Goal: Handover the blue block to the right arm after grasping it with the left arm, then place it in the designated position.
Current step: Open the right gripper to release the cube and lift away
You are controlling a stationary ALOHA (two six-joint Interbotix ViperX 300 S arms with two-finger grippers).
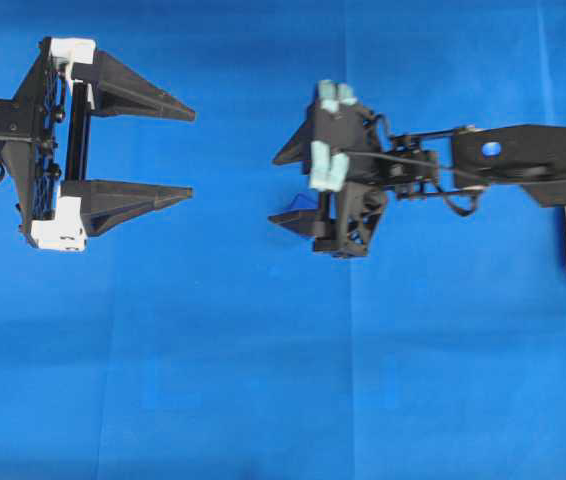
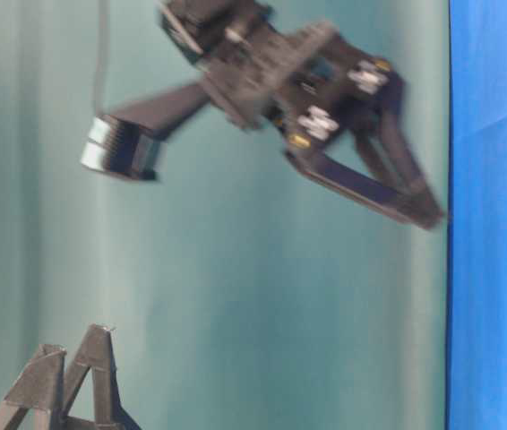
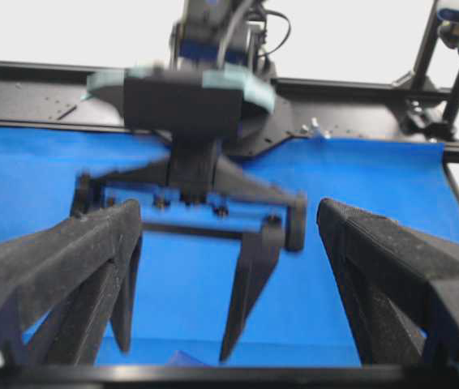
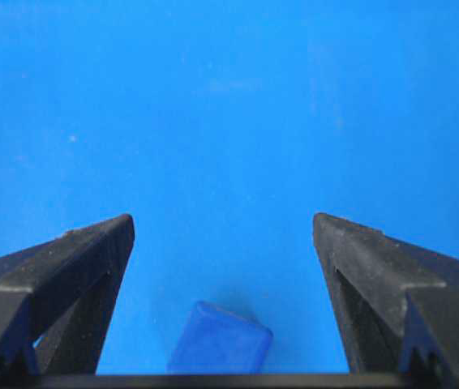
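Right tool (image 4: 221,231) spread, wrist view reveals blue block (image 4: 220,339)

Two robot arms appear in the overhead view: the left arm (image 1: 8,125), black with white pieces on its gripper frame, and the right arm (image 1: 523,155), black, with pale teal pieces on its wrist. Each carries one gripper, so two in all: the left gripper (image 1: 192,153) and the right gripper (image 1: 279,187). Each gripper has two pointed black fingers, four fingers altogether, both pairs standing apart. One blue block (image 4: 220,339) is visible, a single small dark-blue cube lying on the cloth between the right gripper's fingers. One bright blue cloth (image 1: 263,380) covers the work surface. The white pieces on the left gripper's frame number two.
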